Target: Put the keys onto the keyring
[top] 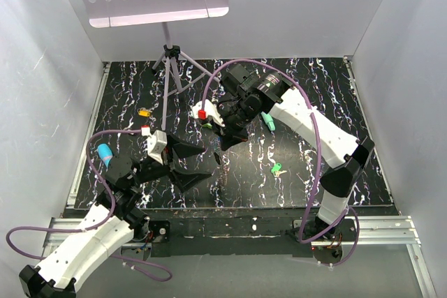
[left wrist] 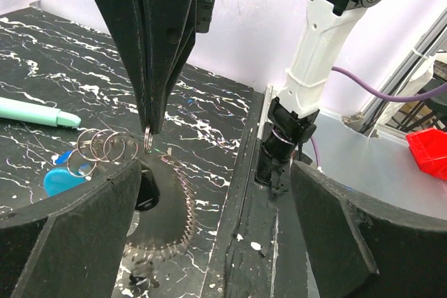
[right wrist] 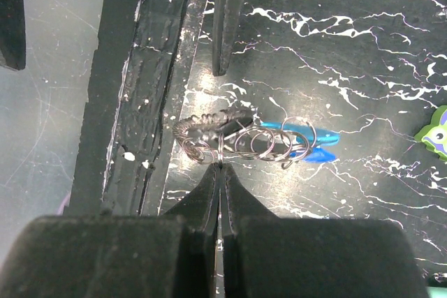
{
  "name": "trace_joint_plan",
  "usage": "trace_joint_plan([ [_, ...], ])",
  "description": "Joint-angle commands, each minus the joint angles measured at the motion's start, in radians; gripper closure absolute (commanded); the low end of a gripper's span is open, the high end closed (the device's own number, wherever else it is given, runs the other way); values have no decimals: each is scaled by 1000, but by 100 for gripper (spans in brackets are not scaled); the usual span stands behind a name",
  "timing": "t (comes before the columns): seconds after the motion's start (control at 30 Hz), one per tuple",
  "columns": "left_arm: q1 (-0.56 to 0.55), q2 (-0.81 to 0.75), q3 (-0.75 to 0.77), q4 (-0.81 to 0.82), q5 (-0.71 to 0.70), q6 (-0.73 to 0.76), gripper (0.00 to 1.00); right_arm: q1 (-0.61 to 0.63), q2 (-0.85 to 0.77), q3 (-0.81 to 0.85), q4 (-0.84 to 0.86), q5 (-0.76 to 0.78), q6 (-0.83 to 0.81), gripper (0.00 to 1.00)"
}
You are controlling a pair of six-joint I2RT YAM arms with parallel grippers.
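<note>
Two grippers meet near the middle of the black marbled table [top: 293, 193], a little toward its near side. The right gripper [right wrist: 221, 167] has its fingers pressed fully together and pinches one wire ring of the keyring [right wrist: 255, 141] at the very tips. From this pinch the other rings and the blue clasp [right wrist: 311, 146] spread to one side, and the grey chain is bunched on the other side. I cannot tell if they rest on the table or hang just over it.

The left gripper [left wrist: 216, 172] is spread wide and holds nothing. The keyring is in front of its opening, close to one finger and well apart from the other, so there is free room on that second side. In the wrist views the near edge of the table, with its dark rail [right wrist: 140, 102], runs near the keyring.

The green key [top: 277, 169] lies on the table to the right of the grippers, under the right arm and well apart from the keyring. The yellow-orange key [top: 144, 112] lies to the far left, near the tripod legs of a stand [top: 170, 68]. A teal pen [top: 268, 123] lies just beside the right arm. White walls [top: 42, 102] close the table on the left, right and far sides. Bare surface shows between the green key and the near edge.
</note>
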Motion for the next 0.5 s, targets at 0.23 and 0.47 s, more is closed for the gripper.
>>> trace_joint_plan([
  [0.23,-3,32,22,22,18,-5,14,-3,-27,41,-184,-59,7,99],
  [0.47,-3,55,19,35,12,-5,14,-3,-25,40,-184,-59,7,99],
])
